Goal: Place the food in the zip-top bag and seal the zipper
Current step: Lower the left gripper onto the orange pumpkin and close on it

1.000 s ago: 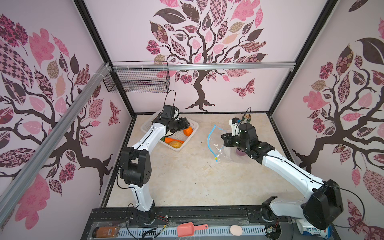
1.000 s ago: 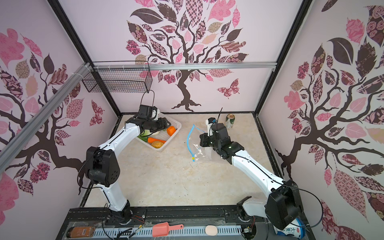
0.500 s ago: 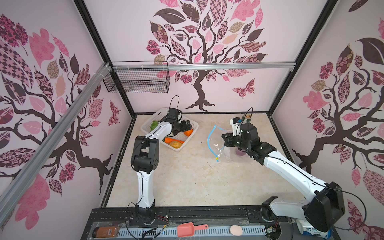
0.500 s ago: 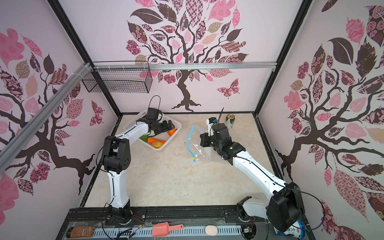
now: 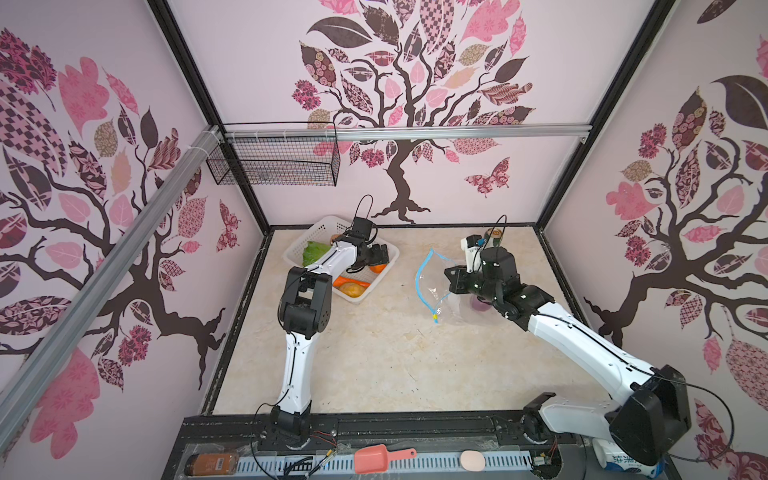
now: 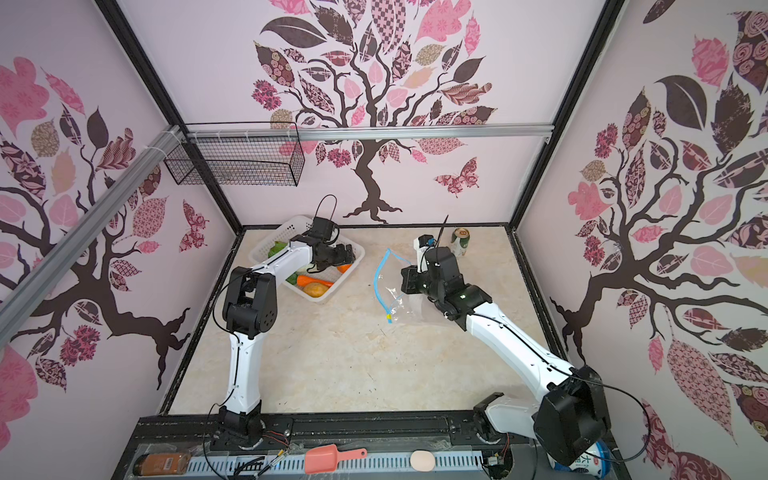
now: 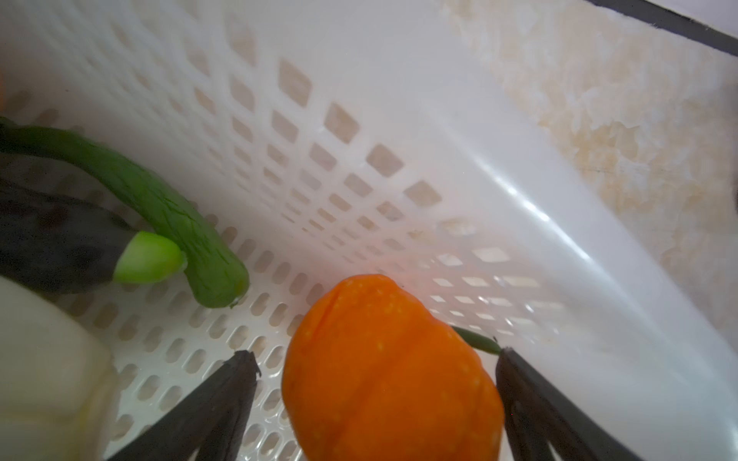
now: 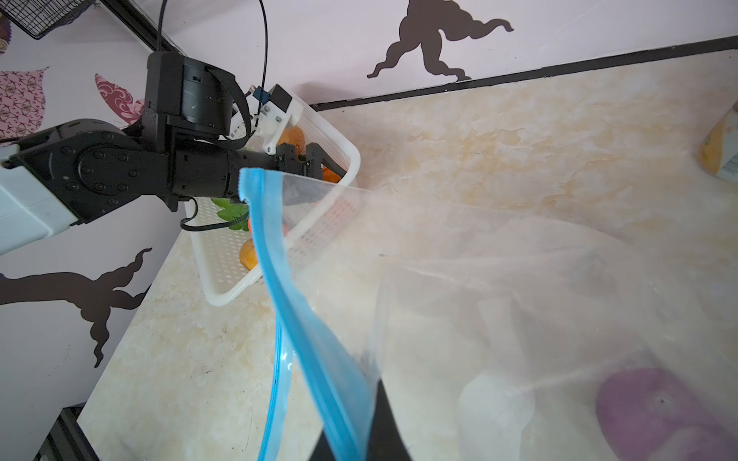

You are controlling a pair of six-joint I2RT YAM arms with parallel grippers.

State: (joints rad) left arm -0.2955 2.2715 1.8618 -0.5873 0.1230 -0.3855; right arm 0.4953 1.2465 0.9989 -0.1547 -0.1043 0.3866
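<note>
Left gripper (image 7: 375, 356) stands wide open inside the white basket (image 7: 399, 119), one finger on each side of the small orange pumpkin (image 7: 391, 371). Neither finger presses on it, so nothing is gripped. Close by lie a dark eggplant (image 7: 52, 239) and a long green vegetable (image 7: 159, 199), touching at the eggplant's stalk end. The pale blurred lump (image 7: 40, 359) at the frame's edge may be the cabbage. In a top view the carrot (image 6: 316, 280) and a potato (image 6: 316, 289) lie at the basket's near end.

Right gripper (image 8: 351, 443) is pinched tight on the blue zip strip (image 8: 279, 279) of the clear bag (image 8: 499, 279), holding the upper lip raised so the mouth gapes toward the basket. A purple onion (image 8: 655, 407) lies inside the bag. The bag rests on the marbled table (image 5: 374, 353), apart from the basket, and a drink can (image 6: 460, 242) stands near the back wall.
</note>
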